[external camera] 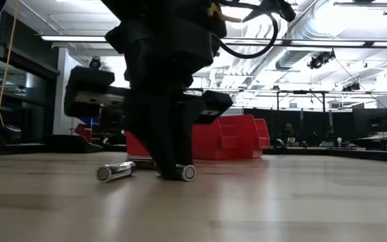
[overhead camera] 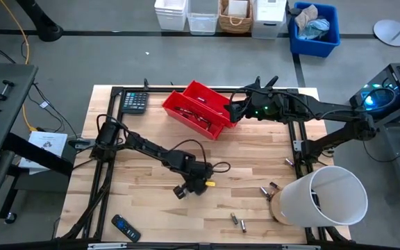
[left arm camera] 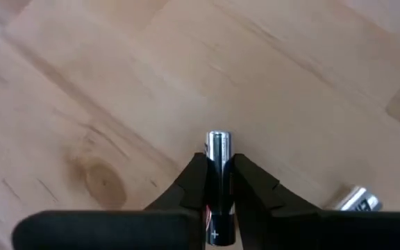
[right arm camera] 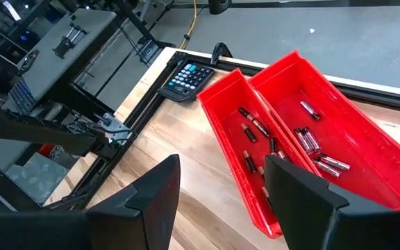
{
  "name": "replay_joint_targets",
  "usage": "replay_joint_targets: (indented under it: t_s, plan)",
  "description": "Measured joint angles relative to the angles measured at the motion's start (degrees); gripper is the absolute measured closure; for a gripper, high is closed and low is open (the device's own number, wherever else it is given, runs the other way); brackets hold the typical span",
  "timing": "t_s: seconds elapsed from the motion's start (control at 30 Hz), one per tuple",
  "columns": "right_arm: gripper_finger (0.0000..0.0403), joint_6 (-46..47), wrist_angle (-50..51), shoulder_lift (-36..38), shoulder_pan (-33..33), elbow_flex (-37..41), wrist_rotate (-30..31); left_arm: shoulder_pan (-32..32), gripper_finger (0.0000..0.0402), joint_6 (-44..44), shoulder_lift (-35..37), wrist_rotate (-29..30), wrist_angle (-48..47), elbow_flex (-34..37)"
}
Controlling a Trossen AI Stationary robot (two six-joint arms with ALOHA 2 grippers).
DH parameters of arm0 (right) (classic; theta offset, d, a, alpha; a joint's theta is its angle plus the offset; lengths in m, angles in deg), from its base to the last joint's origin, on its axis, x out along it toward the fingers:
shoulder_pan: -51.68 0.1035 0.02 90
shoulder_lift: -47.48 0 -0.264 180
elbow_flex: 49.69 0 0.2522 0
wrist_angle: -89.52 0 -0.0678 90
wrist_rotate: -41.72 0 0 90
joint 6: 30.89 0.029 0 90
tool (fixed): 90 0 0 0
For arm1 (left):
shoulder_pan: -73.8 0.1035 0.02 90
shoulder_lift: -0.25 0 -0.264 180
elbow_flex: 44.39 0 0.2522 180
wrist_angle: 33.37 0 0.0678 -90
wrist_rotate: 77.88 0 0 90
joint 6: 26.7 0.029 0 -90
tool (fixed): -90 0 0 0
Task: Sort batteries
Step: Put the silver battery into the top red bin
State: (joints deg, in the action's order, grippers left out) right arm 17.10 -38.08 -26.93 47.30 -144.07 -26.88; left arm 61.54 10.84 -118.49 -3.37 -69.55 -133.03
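Observation:
A silver battery (left arm camera: 219,167) lies on the wooden table near its middle, and my left gripper (left arm camera: 218,182) is shut on it. In the low view the same battery (external camera: 184,173) shows at the foot of the dark fingers. A second battery (external camera: 115,171) lies flat beside it, also seen as a battery (left arm camera: 358,201) in the left wrist view. My right gripper (right arm camera: 221,201) hangs open above the two red bins (right arm camera: 339,139), which hold several batteries (right arm camera: 310,142). My left gripper pinches the battery's long sides (left arm camera: 219,163) between its two fingers. The fingers slant down from above and lie along the battery, whose capped end (left arm camera: 219,138) sticks out past the fingertips. The battery rests on the table (external camera: 184,176).
Loose batteries lie toward the near right (overhead camera: 238,221) (overhead camera: 266,190) (overhead camera: 288,162). A white bucket (overhead camera: 323,198) stands upright at the near right corner. A calculator (overhead camera: 135,101) sits far left, a remote control (overhead camera: 126,228) near left.

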Motion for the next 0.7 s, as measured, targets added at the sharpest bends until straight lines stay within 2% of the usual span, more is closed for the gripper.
replay_joint_targets:
  t_s: [0.17,0.3,0.43,0.57,0.7]
  plan:
    - [0.0199,-0.3,-0.1,0.0,0.0,0.0,0.0,5.6,0.037,-5.4,7.0,-3.1,-2.0,0.1]
    - [0.0199,-0.7,-0.1,0.4,0.0,0.0,-0.1,14.1,0.037,-7.5,16.2,-6.6,-0.8,2.0]
    - [0.0199,-1.9,-0.1,1.2,0.0,0.0,0.7,26.8,0.037,-11.7,21.9,-5.2,11.3,4.6]
    - [0.0199,-1.9,-0.2,1.8,0.0,0.0,1.1,37.7,0.0371,-18.4,20.6,-1.6,21.0,4.7]
    - [0.0199,-1.9,-0.3,1.8,0.0,0.0,2.4,42.6,0.0371,-22.4,16.0,2.7,23.9,3.5]
